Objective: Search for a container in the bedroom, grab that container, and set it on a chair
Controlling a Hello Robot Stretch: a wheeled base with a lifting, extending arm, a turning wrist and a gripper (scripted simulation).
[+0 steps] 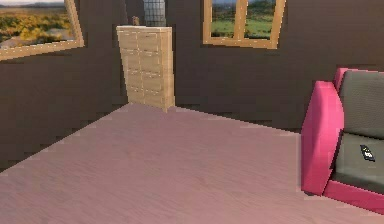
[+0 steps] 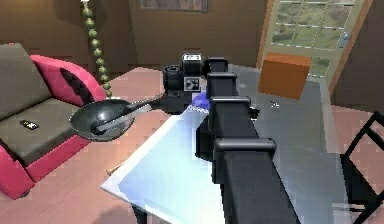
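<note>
Floorboards (image 1: pixel 150 160) of pinkish wood run bare across the forward view's middle and lower left, open right up to the dark walls. A pale wooden dresser (image 1: pixel 145 65) stands against the far wall at upper centre, between a window (image 1: pixel 35 25) at upper left and a second window (image 1: pixel 245 20) at upper right. A pink armchair (image 1: pixel 345 135) with grey cushions cuts in at the right edge, and a small dark object (image 1: pixel 367 153) lies on its seat.

In the arm side view the arm (image 2: pixel 240 150) rises from the bottom edge over a pale glossy table (image 2: pixel 165 175), whose left edge slants from centre to lower left. The gripper (image 2: pixel 135 108) reaches left past that edge. A dark bowl (image 2: pixel 98 120) appears to hang at its far end, clear of the tabletop, so it holds the bowl; how the fingers are set cannot be told. The pink armchair sits at the left, near the bowl, with a strip of floor between it and the table. An orange-brown box (image 2: pixel 285 75) stands at the table's far end, upper right. A dark chair frame (image 2: pixel 360 165) shows at the lower right edge.
</note>
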